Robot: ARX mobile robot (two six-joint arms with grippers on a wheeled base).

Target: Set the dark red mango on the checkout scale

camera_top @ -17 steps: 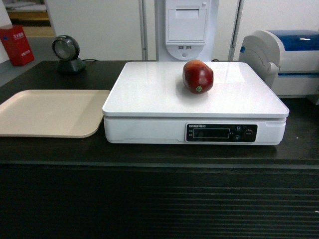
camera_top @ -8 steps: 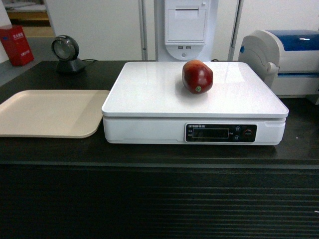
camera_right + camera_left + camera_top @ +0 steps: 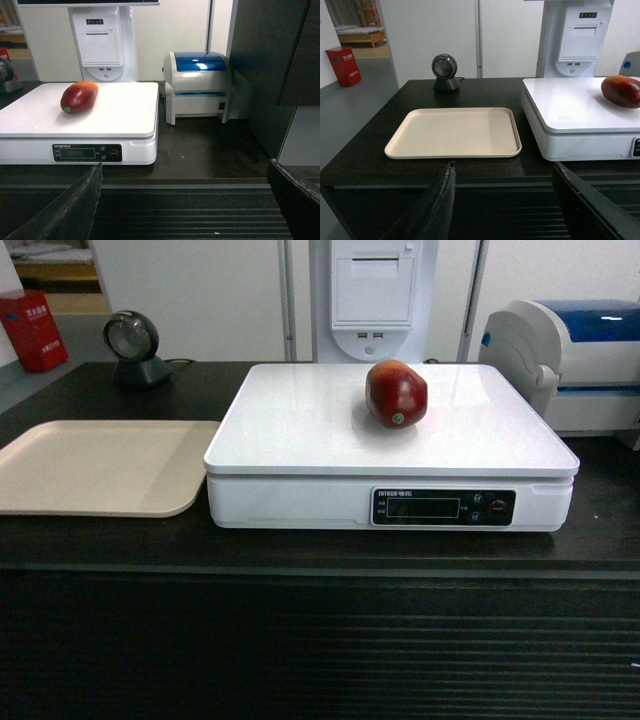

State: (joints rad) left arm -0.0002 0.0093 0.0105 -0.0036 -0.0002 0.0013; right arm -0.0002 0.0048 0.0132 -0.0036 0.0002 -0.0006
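The dark red mango (image 3: 396,393) lies on the white scale (image 3: 300,430), right of the top's middle, with no gripper near it. It also shows in the left wrist view as the mango (image 3: 621,91) on the scale (image 3: 570,107), and in the right wrist view as the mango (image 3: 79,97) on the scale (image 3: 120,112). The scale stands on the black checkout (image 3: 300,640). My left gripper (image 3: 502,167) is open and empty in front of the counter's ribbed face. My right gripper (image 3: 185,167) is open and empty too, held back from the counter. Neither arm appears in the head view.
A beige tray (image 3: 100,465) lies left of the scale. A round black scanner (image 3: 134,348) stands at the back left. A white-and-blue printer (image 3: 570,360) sits at the right, a white terminal (image 3: 372,295) behind the scale. A red box (image 3: 33,330) is far left.
The view has shifted very slightly, so the scale and mango sit a few pixels to the left. The mango has not moved on the scale.
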